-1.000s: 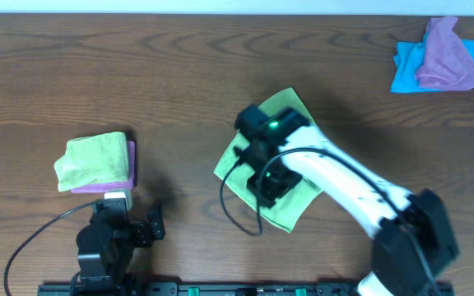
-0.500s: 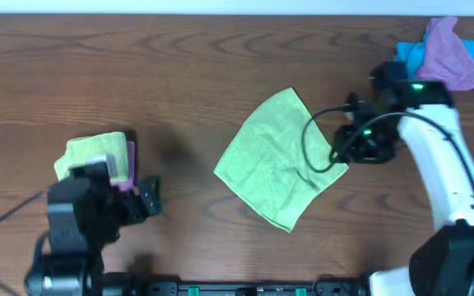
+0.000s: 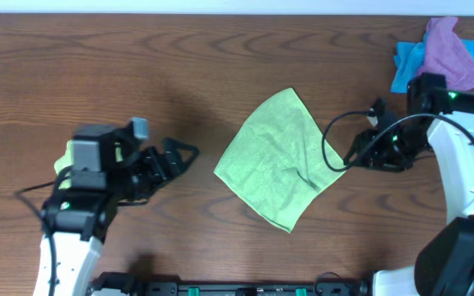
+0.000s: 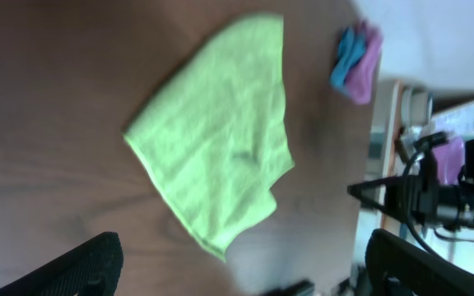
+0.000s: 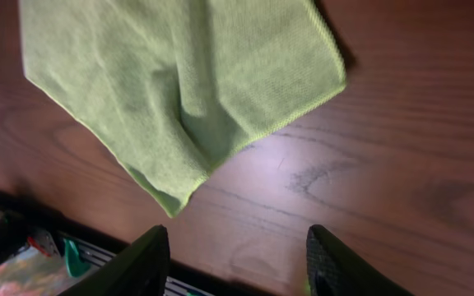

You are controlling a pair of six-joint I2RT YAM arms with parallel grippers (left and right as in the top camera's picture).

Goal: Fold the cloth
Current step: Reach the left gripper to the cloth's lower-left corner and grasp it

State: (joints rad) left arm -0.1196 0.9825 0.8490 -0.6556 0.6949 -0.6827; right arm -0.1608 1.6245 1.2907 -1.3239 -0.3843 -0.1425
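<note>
The lime-green cloth [image 3: 276, 160] lies spread flat as a diamond at the table's middle, with a small crease near its right corner. No tag shows on it. It also shows in the left wrist view [image 4: 216, 144] and the right wrist view [image 5: 179, 78]. My left gripper [image 3: 178, 158] is open and empty, a short way left of the cloth's left corner. My right gripper [image 3: 359, 152] is open and empty, just right of the cloth's right corner. Neither gripper touches the cloth.
A second lime-green cloth [image 3: 61, 164] lies at the left, mostly hidden under my left arm. A blue and purple cloth pile [image 3: 444, 57] lies at the far right corner and shows in the left wrist view [image 4: 356, 53]. The table's front rail [image 3: 245, 289] runs below.
My right gripper left the cloth and pulled back right, leaving it spread flat. My left arm rose from the front edge and reached right toward the cloth.
</note>
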